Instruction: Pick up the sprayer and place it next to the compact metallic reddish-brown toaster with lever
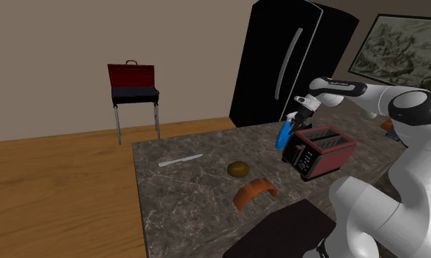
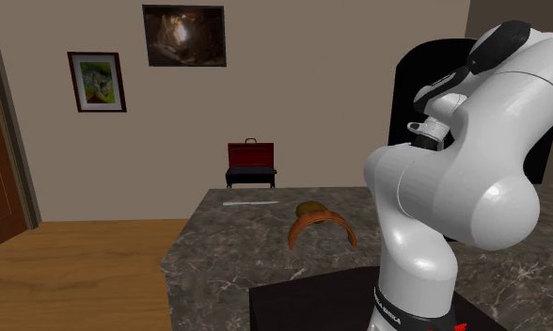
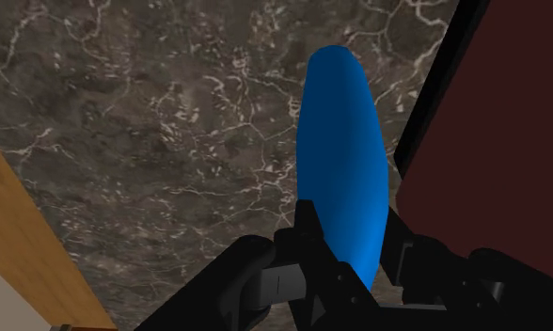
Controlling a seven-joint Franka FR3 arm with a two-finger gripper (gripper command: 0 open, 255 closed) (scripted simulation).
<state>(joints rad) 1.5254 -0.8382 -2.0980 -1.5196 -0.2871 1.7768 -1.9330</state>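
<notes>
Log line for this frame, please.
gripper: shut on blue sprayer | position: beside dark red toaster, over marble counter | release: not yet

White arm (image 1: 408, 110) folded high, forearm reaching left in the shoulder view, wrist tipped down, gripper (image 1: 295, 122) clamped on sprayer (image 1: 284, 136)

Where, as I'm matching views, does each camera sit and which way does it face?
Shoulder view: beside and behind the stand, looking down across the counter toward the fridge; white arm at its right, gripper clasping the sprayer by the toaster.
Second exterior view: behind the arm, facing the picture wall; the white arm at its right.
Wrist view: on the hand, looking down at the counter; black fingers clasp the sprayer.
Shared: both exterior views show the orange arc.
</notes>
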